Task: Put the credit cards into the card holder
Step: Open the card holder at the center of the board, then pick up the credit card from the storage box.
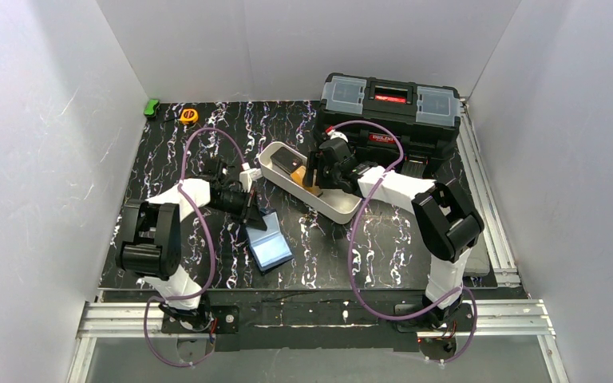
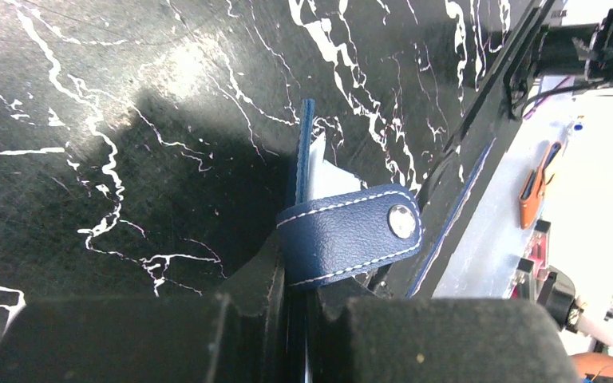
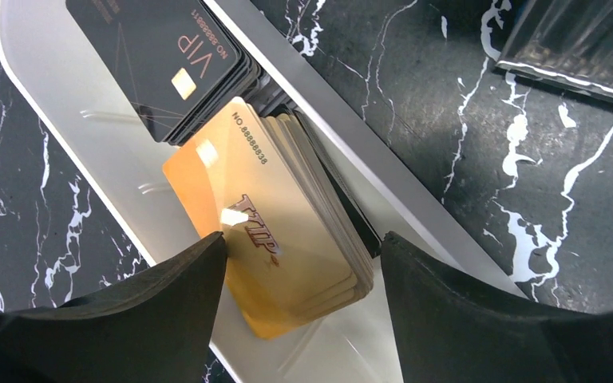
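Note:
The card holder lies open on the black marble table, its light blue inside facing up. My left gripper is shut on the holder's raised cover and holds it up. In the left wrist view the gripper pinches that thin navy cover, and the snap tab curls just past the fingertips. The credit cards sit in a white tray: a gold stack and a black stack. My right gripper hangs open over the gold stack, one finger on each side of it.
A big black toolbox stands behind the tray, close to the right arm. A yellow tape measure and a small green object lie at the table's far left corner. White walls close in on three sides.

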Robot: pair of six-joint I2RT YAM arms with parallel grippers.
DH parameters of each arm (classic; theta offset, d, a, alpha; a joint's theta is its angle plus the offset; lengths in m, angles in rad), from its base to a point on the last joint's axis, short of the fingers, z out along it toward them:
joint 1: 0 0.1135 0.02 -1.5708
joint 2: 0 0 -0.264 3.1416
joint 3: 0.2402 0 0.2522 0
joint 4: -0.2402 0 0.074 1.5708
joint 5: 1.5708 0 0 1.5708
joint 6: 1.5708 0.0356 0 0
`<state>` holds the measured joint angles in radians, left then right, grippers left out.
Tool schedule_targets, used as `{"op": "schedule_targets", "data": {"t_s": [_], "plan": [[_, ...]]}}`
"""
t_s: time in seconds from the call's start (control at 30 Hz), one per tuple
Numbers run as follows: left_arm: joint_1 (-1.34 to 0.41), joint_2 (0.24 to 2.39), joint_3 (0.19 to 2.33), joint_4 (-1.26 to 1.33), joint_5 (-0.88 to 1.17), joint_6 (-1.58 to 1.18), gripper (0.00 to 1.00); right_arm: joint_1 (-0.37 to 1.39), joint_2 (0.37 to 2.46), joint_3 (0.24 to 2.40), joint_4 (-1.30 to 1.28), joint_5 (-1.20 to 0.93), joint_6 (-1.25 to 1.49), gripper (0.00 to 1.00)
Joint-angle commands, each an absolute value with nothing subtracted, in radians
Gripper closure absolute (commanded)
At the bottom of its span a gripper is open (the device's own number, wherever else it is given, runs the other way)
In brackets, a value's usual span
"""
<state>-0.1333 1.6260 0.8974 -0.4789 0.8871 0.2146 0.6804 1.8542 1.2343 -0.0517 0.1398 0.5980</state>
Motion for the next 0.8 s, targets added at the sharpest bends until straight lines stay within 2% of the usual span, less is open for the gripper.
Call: {"op": "schedule_targets", "data": {"t_s": [0.0,0.43,0.77], "plan": [[-0.13,1.566,0.906,-0.576,0.927,0.35,1.0,0.67,1.87,1.255,0.061,0.15,0.59,0.25],[-0.129,1.508,0.894,-0.644,0.914,0.465,1.0,0.669,1.872,1.19,0.106,0.226,0.581,0.49],[-0.129,1.482,0.897,-0.653,0.916,0.482,1.0,0.67,1.822,1.082,0.14,0.231,0.592,0.56]]}}
